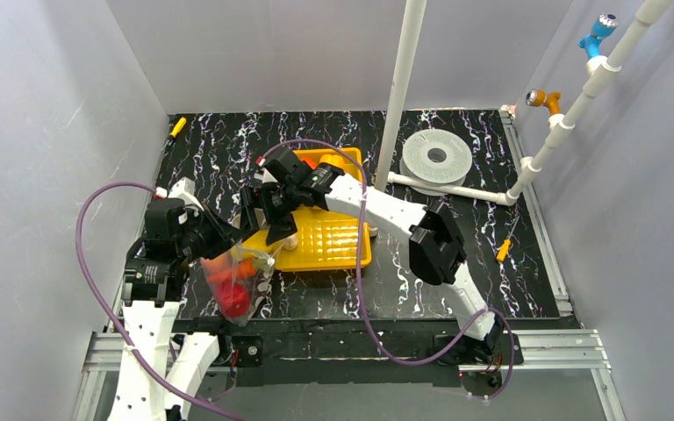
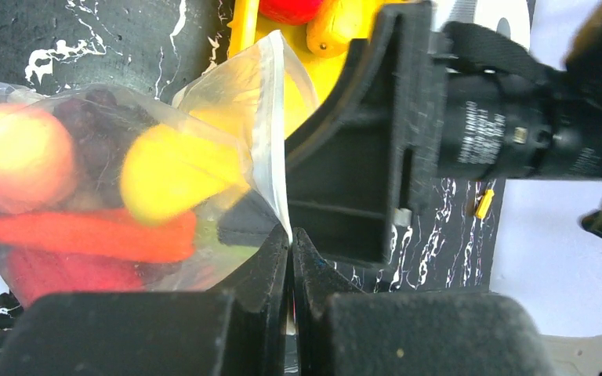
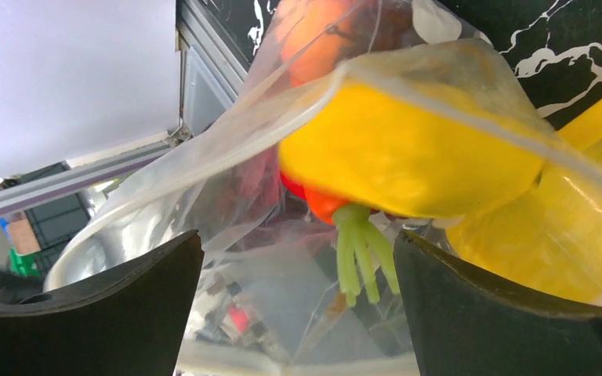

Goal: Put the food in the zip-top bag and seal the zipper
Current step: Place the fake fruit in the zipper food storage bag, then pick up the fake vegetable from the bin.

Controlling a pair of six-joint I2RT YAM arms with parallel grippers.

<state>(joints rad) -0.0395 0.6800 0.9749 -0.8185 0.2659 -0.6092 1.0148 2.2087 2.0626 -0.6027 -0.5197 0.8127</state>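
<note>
The clear zip-top bag (image 1: 237, 279) lies at the yellow tray's left front corner and holds red and orange food. In the left wrist view the bag (image 2: 227, 94) shows a yellow fruit (image 2: 172, 168), a peach-coloured fruit (image 2: 16, 157), a red carrot-like piece (image 2: 86, 235) and dark grapes (image 2: 102, 117). My left gripper (image 2: 291, 239) is shut on the bag's edge; it also shows from above (image 1: 218, 239). My right gripper (image 1: 272, 224) is open over the bag's mouth. Its fingers (image 3: 110, 298) straddle the plastic, with the yellow fruit (image 3: 407, 149) and a green stem (image 3: 360, 251) between them.
The yellow tray (image 1: 329, 237) sits mid-table; a red piece (image 2: 294, 8) and an orange-yellow piece (image 2: 337, 23) lie on it. A white upright pipe (image 1: 404, 88) and a white spool (image 1: 437, 156) stand behind. Small yellow-handled screwdrivers (image 1: 503, 252) lie on the black marbled table.
</note>
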